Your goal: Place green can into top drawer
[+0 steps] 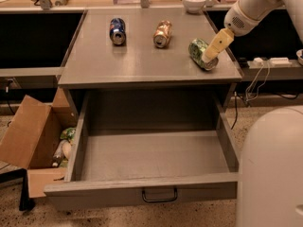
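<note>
Camera view, single frame.

The cabinet top (pixel 142 63) fills the upper middle of the frame. Three cans lie on their sides on it. The blue can (pixel 117 30) is at upper left of the surface and the copper-orange can (pixel 162 33) is just right of it, the two apart. The green can (pixel 197 50) lies towards the right edge of the top, well clear of the other two, with one silver end facing down-frame.

The gripper (pixel 211 54) comes in from the upper right on the white arm (pixel 251 8). Its pale yellow tip overlaps the right side of the green can. I cannot tell whether it is touching the can, but the gripper is open. The can is resting on the surface, not lifted.

The top drawer (pixel 142 189) is pulled out wide towards the bottom of the frame. I see nothing lying on its grey floor. The dark wire handle (pixel 159 196) sits at the centre of the front panel.

Surroundings: a white bowl (pixel 194 2) on the back right corner of the cabinet top, top of frame. An open cardboard box (pixel 26 138) stands on the floor at lower left with some items inside, which I cannot identify. The white robot body (pixel 272 169) takes up the lower right corner.
</note>
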Robot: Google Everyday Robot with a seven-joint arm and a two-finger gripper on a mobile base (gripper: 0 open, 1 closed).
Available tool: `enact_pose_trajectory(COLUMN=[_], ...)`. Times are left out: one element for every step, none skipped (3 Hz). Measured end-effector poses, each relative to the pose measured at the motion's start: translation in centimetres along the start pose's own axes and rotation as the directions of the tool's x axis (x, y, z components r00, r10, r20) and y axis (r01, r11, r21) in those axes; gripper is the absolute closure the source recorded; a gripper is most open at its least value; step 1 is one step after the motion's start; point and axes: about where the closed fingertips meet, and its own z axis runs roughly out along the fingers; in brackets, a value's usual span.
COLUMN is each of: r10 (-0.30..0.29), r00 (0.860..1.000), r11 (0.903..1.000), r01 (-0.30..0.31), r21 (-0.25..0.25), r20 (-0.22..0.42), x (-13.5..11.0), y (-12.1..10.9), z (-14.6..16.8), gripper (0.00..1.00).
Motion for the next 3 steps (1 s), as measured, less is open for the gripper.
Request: enact_pose_trajectory(r10=[0.074, 0.105, 0.131], r00=[0.997, 0.989, 0.976], r11=[0.9969, 0.9916, 0.9858], r01=[-0.075, -0.112, -0.147], r21=[0.026, 0.064, 0.081], r20=[0.029, 0.105, 0.172], x=[-0.6, -0.9, -1.0], y=[-0.7, -1.1, -0.9], z=[0.8, 1.3, 2.8], gripper=[0.00, 0.00, 0.00])
